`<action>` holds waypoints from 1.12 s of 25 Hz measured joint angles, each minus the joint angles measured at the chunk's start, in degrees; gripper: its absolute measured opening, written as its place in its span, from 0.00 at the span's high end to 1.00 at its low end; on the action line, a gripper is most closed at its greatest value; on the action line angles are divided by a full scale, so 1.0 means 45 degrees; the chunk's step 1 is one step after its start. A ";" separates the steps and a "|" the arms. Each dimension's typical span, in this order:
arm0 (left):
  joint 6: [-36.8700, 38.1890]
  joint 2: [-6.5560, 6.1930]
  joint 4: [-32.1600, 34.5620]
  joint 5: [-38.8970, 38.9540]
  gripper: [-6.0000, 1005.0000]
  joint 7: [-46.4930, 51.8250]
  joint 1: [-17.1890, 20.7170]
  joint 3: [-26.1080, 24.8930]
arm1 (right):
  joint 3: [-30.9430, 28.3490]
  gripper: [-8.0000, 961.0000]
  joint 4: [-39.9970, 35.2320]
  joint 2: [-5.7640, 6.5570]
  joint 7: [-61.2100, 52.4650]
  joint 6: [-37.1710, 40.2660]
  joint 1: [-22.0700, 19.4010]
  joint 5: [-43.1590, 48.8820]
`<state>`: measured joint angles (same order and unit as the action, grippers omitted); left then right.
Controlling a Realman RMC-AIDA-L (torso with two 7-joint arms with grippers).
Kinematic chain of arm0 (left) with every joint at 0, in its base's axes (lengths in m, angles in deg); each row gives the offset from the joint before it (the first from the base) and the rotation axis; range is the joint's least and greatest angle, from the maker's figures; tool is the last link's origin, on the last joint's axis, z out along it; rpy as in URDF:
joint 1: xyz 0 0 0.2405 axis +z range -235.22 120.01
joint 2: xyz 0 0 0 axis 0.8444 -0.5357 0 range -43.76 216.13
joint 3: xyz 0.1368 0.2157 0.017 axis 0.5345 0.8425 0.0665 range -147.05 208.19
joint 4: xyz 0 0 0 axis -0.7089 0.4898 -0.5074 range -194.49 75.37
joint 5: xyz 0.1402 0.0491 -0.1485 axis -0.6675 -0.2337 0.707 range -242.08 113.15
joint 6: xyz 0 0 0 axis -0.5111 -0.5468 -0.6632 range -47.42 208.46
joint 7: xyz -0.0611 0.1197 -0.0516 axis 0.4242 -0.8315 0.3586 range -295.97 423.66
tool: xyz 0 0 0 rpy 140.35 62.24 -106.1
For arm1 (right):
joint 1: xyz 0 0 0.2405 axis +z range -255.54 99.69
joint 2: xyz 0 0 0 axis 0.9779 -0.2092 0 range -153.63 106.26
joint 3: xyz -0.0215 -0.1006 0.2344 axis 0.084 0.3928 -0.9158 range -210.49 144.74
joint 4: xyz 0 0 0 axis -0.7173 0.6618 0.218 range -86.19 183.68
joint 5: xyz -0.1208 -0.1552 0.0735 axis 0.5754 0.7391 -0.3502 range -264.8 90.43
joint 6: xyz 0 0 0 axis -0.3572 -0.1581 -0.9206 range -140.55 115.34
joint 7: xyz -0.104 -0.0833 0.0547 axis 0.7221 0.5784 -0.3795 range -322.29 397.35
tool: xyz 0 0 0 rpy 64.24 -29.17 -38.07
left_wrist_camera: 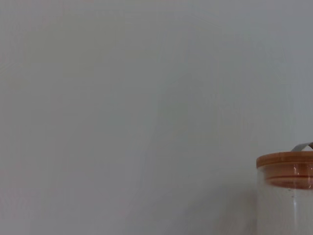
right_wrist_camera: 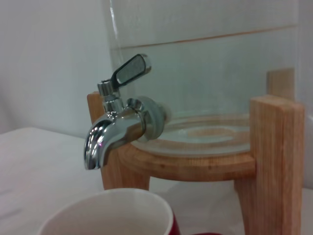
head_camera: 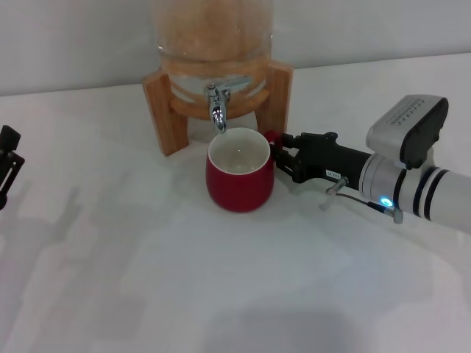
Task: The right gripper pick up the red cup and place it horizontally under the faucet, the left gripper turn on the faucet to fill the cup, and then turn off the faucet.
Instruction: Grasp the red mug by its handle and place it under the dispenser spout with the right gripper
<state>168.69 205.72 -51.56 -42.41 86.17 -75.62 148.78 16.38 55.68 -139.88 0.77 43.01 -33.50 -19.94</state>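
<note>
One tool is working: the right tool is clenched on the handle of the red cup, which stands upright on the surface directly under the faucet, rim just below the spout. Judgement: placement looks about done. Keep the cup mouth centred under the spout and steady before letting go. The left tool sits well left of the faucet; cannot tell its state.

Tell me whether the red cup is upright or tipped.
Upright: the red cup stands on the table under the faucet, its white inside facing up and the right hand at its handle.
</note>
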 joint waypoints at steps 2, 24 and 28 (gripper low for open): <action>-0.0003 -0.0001 0.0001 0.0000 0.13 0.0000 -0.0001 0.0000 | 0.0019 0.69 0.0002 0.0000 -0.0011 0.0104 -0.0056 0.0000; -0.0006 0.0000 0.0001 0.0015 0.13 0.0000 0.0036 0.0000 | 0.0111 0.69 -0.0137 0.0067 -0.0340 0.0874 -0.0850 0.0093; -0.0012 0.0000 0.0000 0.0020 0.13 0.0000 0.0040 0.0000 | 0.0124 0.69 -0.0565 0.0088 -0.0836 0.1104 -0.1246 0.0403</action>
<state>168.64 205.72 -51.56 -42.31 86.17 -75.45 148.78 16.93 53.14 -139.48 -2.99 47.98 -39.11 -18.13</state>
